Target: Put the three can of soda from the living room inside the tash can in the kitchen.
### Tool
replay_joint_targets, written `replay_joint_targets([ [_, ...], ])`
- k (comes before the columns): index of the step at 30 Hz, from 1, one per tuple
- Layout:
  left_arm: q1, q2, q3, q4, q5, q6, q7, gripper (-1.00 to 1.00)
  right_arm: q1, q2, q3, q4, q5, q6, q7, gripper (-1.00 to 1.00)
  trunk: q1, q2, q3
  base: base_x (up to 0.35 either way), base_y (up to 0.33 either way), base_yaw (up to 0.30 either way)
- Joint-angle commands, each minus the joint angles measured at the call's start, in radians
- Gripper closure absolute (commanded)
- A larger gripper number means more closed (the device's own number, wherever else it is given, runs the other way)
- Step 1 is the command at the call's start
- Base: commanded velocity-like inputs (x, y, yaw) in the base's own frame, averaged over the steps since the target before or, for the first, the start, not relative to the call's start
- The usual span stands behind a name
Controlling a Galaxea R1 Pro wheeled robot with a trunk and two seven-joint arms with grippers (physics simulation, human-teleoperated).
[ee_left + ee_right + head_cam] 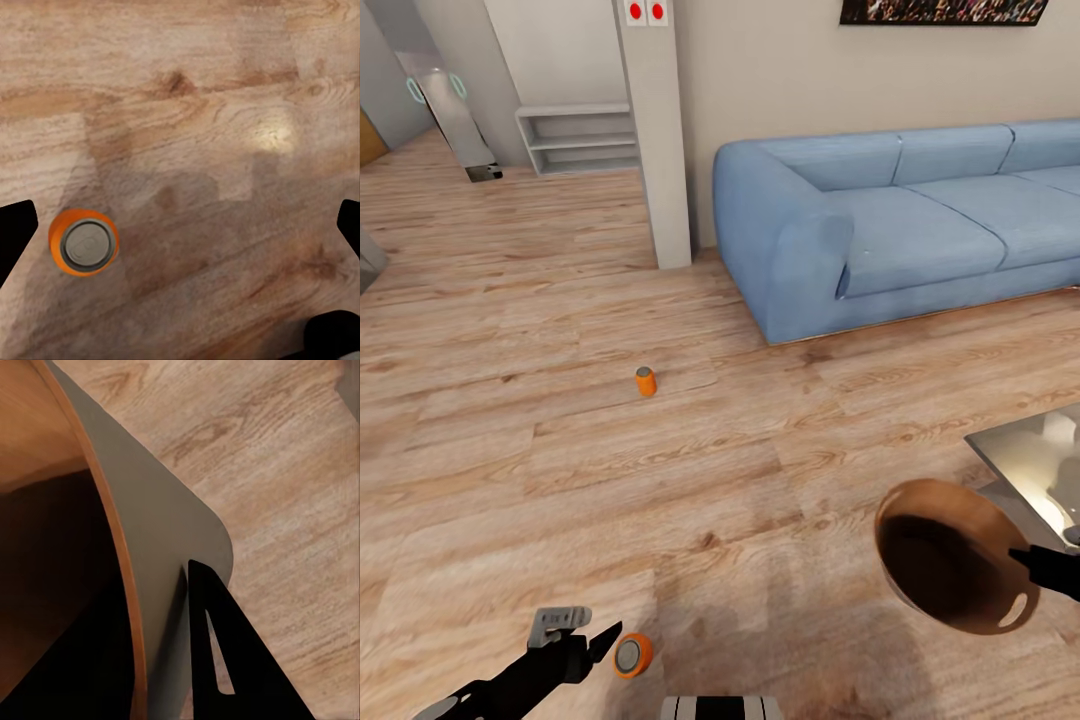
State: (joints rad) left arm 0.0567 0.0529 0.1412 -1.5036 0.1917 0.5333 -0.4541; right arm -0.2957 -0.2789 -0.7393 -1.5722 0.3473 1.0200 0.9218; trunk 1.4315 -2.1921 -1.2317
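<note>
The left gripper [610, 640] hovers low over the wood floor [510, 470], jaws spread, beside an orange soda can [632, 655] showing its silver top; a second orange soda can [646, 381] stands upright farther off, toward the blue sofa [900, 215]; the right gripper [1022, 560] has its jaws pinching the rim of the coppery trash can [950, 560], held off the floor.

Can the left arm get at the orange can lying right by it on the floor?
Probably yes. The near can sits just off the left gripper, whose jaws stand wide open in the wrist view with the can near one fingertip; bare floor surrounds it.
</note>
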Motion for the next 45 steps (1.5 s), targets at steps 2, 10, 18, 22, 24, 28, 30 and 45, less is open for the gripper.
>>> replay_joint_targets([
  [2,0.000,0.000,0.000,0.000,0.000,0.001,0.000,-1.00,0.000,0.000,0.000,0.000,-0.005,0.002,0.001,1.00,0.008,-0.014,-0.006,0.000,0.000,0.000],
  [10,0.000,0.001,0.000,0.001,0.000,0.002,0.000,-1.00,0.000,-0.004,0.000,0.000,-0.005,0.002,0.002,1.00,0.038,-0.070,-0.031,0.000,0.000,0.000],
  [18,0.000,0.001,0.001,0.000,0.000,0.002,0.000,-1.00,0.000,-0.006,0.000,0.000,-0.005,0.002,0.002,1.00,0.069,-0.126,-0.056,0.000,0.000,0.000],
  [22,0.000,0.002,0.003,0.000,0.001,0.002,0.000,-1.00,0.000,-0.007,0.000,0.000,-0.005,0.002,0.002,1.00,0.084,-0.154,-0.069,0.000,0.000,0.000],
  [24,0.000,0.002,0.003,0.001,0.001,0.002,0.000,-1.00,0.000,-0.007,0.000,0.000,-0.005,0.002,0.002,1.00,0.092,-0.168,-0.075,0.000,0.000,0.000],
  [28,0.000,0.002,0.003,0.000,0.001,0.002,0.000,-1.00,0.000,-0.008,0.000,0.000,-0.005,0.002,0.002,1.00,0.104,-0.189,-0.085,0.000,0.000,0.000],
  [30,0.000,0.002,0.003,0.000,0.001,0.002,0.000,-1.00,0.000,-0.008,0.000,0.000,-0.005,0.002,0.002,1.00,0.104,-0.189,-0.085,0.000,0.000,0.000],
  [45,0.000,0.002,0.003,0.000,0.002,0.002,0.000,-1.00,0.000,-0.009,0.000,0.000,-0.005,0.002,0.002,1.00,0.104,-0.189,-0.085,0.000,0.000,0.000],
])
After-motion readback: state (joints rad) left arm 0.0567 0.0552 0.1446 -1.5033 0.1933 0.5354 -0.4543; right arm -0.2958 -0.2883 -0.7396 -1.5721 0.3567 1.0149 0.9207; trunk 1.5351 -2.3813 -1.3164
